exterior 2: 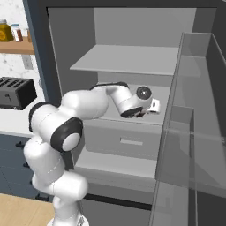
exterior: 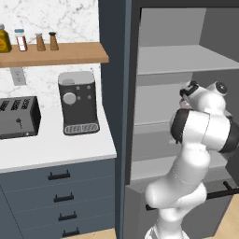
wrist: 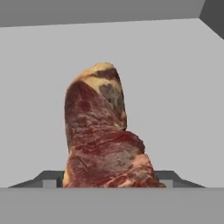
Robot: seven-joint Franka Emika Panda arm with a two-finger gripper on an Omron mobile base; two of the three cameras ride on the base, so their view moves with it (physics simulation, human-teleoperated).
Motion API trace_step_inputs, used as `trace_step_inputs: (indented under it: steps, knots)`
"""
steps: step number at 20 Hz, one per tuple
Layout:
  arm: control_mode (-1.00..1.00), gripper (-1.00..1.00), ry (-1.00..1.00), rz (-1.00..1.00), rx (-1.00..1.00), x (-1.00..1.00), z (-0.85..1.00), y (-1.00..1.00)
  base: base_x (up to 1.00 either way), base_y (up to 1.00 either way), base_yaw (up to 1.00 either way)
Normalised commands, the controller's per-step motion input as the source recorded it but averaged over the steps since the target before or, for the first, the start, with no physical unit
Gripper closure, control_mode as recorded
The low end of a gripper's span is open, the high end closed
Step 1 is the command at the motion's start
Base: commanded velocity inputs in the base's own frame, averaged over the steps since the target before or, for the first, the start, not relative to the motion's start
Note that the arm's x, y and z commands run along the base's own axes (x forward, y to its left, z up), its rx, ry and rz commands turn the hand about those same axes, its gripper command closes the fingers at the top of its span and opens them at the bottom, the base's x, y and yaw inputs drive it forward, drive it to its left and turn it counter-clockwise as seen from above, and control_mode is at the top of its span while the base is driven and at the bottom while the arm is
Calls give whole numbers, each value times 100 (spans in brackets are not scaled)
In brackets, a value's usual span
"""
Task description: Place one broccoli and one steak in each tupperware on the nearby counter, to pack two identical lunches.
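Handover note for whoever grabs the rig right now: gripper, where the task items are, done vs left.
Gripper: inside the open fridge, closed on the steak, which stands between the fingers in the hand view.
Counter: carries a toaster and a coffee machine; no food on the part in view.
Done: first steak gripped.
Left: carry it to a tupperware, then the second steak and both broccoli.

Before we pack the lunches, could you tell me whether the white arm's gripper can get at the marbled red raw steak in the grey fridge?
Probably yes: the marbled red raw steak lies directly ahead of the gripper, apparently already between its fingers, with nothing between.
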Motion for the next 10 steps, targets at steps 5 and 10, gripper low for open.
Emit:
trace_step_inputs:
  steps: [5, 10]
  knots:
    - [-100, 100, 6, 5, 0, -100, 53, 22, 0, 0, 0]
    - [-100, 100, 19, 9, -3, -100, 80, 41, 0, 0, 0]
